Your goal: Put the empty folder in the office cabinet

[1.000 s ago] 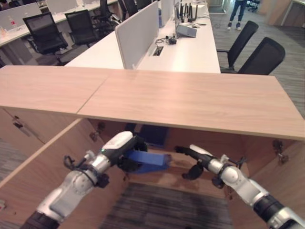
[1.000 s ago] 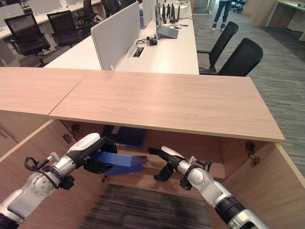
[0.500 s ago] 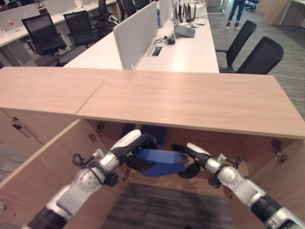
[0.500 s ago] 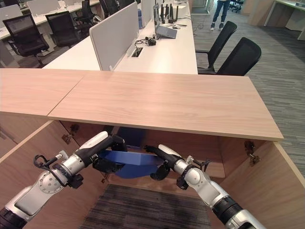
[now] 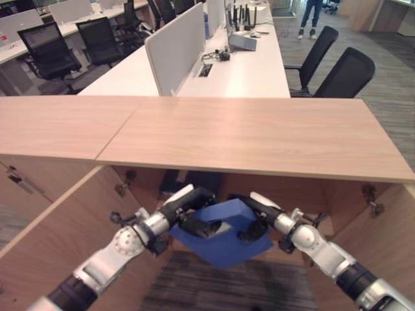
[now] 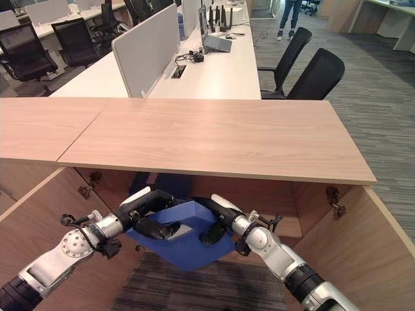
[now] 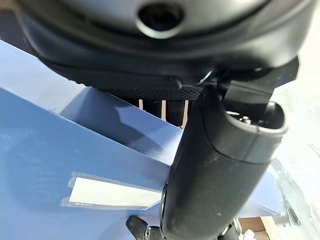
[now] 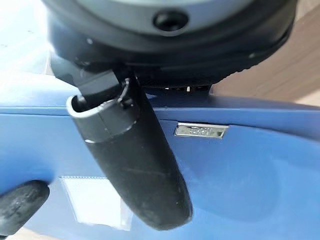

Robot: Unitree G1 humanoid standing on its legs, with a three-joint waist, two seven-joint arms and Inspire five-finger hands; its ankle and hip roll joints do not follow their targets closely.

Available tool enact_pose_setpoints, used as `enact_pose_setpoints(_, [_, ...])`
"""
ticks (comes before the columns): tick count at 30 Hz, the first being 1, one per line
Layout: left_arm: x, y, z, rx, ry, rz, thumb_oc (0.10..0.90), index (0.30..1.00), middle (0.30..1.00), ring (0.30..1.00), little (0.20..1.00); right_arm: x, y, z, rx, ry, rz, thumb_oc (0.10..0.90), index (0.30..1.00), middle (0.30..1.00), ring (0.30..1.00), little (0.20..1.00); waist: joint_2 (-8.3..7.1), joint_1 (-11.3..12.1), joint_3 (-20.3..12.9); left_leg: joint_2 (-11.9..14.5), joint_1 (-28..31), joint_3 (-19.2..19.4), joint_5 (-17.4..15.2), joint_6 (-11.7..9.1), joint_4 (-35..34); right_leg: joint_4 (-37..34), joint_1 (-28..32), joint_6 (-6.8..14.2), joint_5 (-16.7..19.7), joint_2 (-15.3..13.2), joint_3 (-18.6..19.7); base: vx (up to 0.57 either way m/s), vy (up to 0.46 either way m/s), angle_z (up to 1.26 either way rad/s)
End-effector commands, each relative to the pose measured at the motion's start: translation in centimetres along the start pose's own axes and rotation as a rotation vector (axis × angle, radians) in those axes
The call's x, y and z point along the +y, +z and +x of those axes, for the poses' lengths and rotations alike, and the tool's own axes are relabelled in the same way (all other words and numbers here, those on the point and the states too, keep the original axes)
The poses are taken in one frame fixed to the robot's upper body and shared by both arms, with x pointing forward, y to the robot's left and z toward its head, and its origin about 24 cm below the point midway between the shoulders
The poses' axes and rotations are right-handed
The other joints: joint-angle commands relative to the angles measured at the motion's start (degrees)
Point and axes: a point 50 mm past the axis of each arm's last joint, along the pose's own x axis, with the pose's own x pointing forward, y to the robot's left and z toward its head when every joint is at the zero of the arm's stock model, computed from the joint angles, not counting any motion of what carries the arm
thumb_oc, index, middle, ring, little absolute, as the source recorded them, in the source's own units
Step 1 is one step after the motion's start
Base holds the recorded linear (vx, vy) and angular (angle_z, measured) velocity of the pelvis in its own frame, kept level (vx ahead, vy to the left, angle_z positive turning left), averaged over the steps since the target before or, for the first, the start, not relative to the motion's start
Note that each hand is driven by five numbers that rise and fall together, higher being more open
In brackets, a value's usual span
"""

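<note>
Fingers (image 5: 211,228) of the left hand clamp the blue folder, held tilted at the open office cabinet (image 5: 259,142), below its top.
Eye views: left hand (image 5: 194,217) grips one side, right hand (image 5: 254,220) is closing on the other; level it, then feed it straight in. Left wrist view: thumb (image 7: 220,170) over the folder's (image 7: 60,150) white label (image 7: 110,192). Right wrist view adds a metal tag (image 8: 201,131).

A long white surface (image 5: 249,68) runs away behind, with a pale divider panel (image 5: 174,44) along it and what may be a router (image 5: 242,40) with aerials. Black office chairs (image 5: 340,74) stand at its right; a person's legs (image 5: 310,14) show farther back on grey carpet (image 5: 389,71).
</note>
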Motion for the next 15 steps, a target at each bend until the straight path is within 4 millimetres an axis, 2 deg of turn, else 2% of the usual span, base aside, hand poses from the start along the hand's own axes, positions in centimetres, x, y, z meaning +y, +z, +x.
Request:
enact_pose_setpoints(1, [-2.7, 10.4, 2.0, -0.586, -0.256, -0.219, 0.4, 0.3, 0.3, 0.3, 0.3, 2.2, 4.8, 2.6, -0.239, 0.059, 0.098, 0.4, 0.3, 0.3, 0.3, 0.3, -2.79, -0.02, -3.96, 1.06, -0.17, -0.91, -5.91, -2.18, -0.31, 0.39, 3.62, 5.28, -4.78, -4.39, -0.37, 0.0, 0.0, 0.0])
enact_pose_setpoints(3, [-2.7, 9.7, 2.0, -0.568, -0.253, -0.274, 0.4, 0.3, 0.3, 0.3, 0.3, 3.3, 4.0, 2.4, -0.213, 0.087, 0.174, 0.4, 0.3, 0.3, 0.3, 0.3, -2.78, -0.11, -3.84, 1.11, -0.15, -0.87, -5.88, -2.2, -0.31, 0.39, 3.61, 5.31, -4.8, -4.41, -0.37, 0.0, 0.0, 0.0])
enact_pose_setpoints(5, [-2.8, 9.4, 2.0, -0.556, -0.255, -0.286, 0.4, 0.3, 0.3, 0.3, 0.3, 3.5, 3.5, 2.3, -0.198, 0.093, 0.193, 0.4, 0.3, 0.3, 0.3, 0.3, -2.77, -0.14, -3.86, 1.09, -0.16, -0.88, -5.88, -2.21, -0.31, 0.39, 3.6, 5.32, -4.8, -4.39, -0.36, 0.0, 0.0, 0.0])
enact_pose_setpoints(6, [-2.8, 8.6, 2.0, -0.53, -0.246, -0.32, 0.4, 0.3, 0.3, 0.3, 0.3, 4.5, 2.0, 2.0, -0.138, 0.102, 0.276, 0.4, 0.3, 0.3, 0.3, 0.3, -2.75, -0.16, -3.74, 1.08, -0.17, -0.86, -5.84, -2.23, -0.31, 0.39, 3.56, 5.33, -4.78, -4.39, -0.31, 0.0, 0.0, 0.0])
enact_pose_setpoints(8, [-2.7, 7.8, 1.8, -0.506, -0.235, -0.354, 0.4, 0.3, 0.3, 0.3, 0.3, 5.7, 0.8, 1.5, -0.093, 0.131, 0.343, 0.4, 0.3, 0.3, 0.3, 0.3, -2.76, -0.17, -3.67, 1.05, -0.17, -0.85, -5.82, -2.29, -0.31, 0.39, 3.57, 5.37, -4.8, -4.41, -0.44, 0.0, 0.0, 0.0])
enact_pose_setpoints(9, [-2.7, 7.4, 1.8, -0.493, -0.23, -0.363, 0.422, 0.333, 0.333, 0.333, 0.333, 6.2, 0.3, 1.3, -0.075, 0.14, 0.377, 0.4, 0.3, 0.3, 0.3, 0.3, -2.78, -0.21, -3.67, 1.04, -0.22, -0.85, -5.81, -2.32, -0.31, 0.39, 3.57, 5.41, -4.82, -4.42, -0.5, 0.0, 0.0, 0.0])
enact_pose_setpoints(10, [-2.8, 7.0, 1.7, -0.481, -0.225, -0.382, 0.529, 0.493, 0.493, 0.493, 0.493, 6.6, -0.1, 1.1, -0.058, 0.148, 0.412, 0.4, 0.3, 0.3, 0.3, 0.3, -2.78, -0.19, -3.65, 1.02, -0.22, -0.86, -5.79, -2.32, -0.31, 0.39, 3.57, 5.41, -4.77, -4.42, -0.54, 0.0, 0.0, 0.0])
enact_pose_setpoints(11, [-2.7, 6.6, 1.7, -0.471, -0.216, -0.395, 0.543, 0.514, 0.514, 0.514, 0.514, 7.0, -0.6, 0.9, -0.04, 0.156, 0.441, 0.4, 0.3, 0.3, 0.3, 0.3, -2.82, -0.16, -3.56, 0.97, -0.25, -0.87, -5.76, -2.32, -0.31, 0.39, 3.57, 5.43, -4.77, -4.42, -0.55, 0.0, 0.0, 0.0])
enact_pose_setpoints(12, [-2.6, 6.3, 1.6, -0.466, -0.21, -0.407, 0.595, 0.592, 0.592, 0.592, 0.592, 7.2, -1.1, 0.6, -0.023, 0.156, 0.455, 0.4, 0.3, 0.3, 0.3, 0.3, -2.82, -0.18, -3.57, 0.96, -0.3, -0.88, -5.74, -2.33, -0.31, 0.39, 3.55, 5.46, -4.77, -4.44, -0.59, 0.0, 0.0, 0.0])
enact_pose_setpoints(13, [-2.6, 5.9, 1.5, -0.453, -0.198, -0.42, 0.8, 0.9, 0.9, 0.9, 0.9, 7.4, -1.5, 0.4, -0.006, 0.16, 0.458, 0.4, 0.3, 0.3, 0.3, 0.3, -2.83, -0.16, -3.58, 0.94, -0.33, -0.95, -5.73, -2.35, -0.31, 0.39, 3.54, 5.47, -4.81, -4.43, -0.6, 0.0, 0.0, 0.0])
enact_pose_setpoints(15, [-2.3, 5.1, 1.1, -0.435, -0.165, -0.428, 0.8, 0.9, 0.9, 0.9, 0.9, 7.7, -2.5, -0.1, 0.033, 0.162, 0.458, 0.4, 0.3, 0.3, 0.3, 0.3, -2.87, -0.04, -3.49, 0.95, -0.36, -0.92, -5.72, -2.39, -0.31, 0.39, 3.54, 5.49, -4.8, -4.48, -0.67, 0.0, 0.0, 0.0])
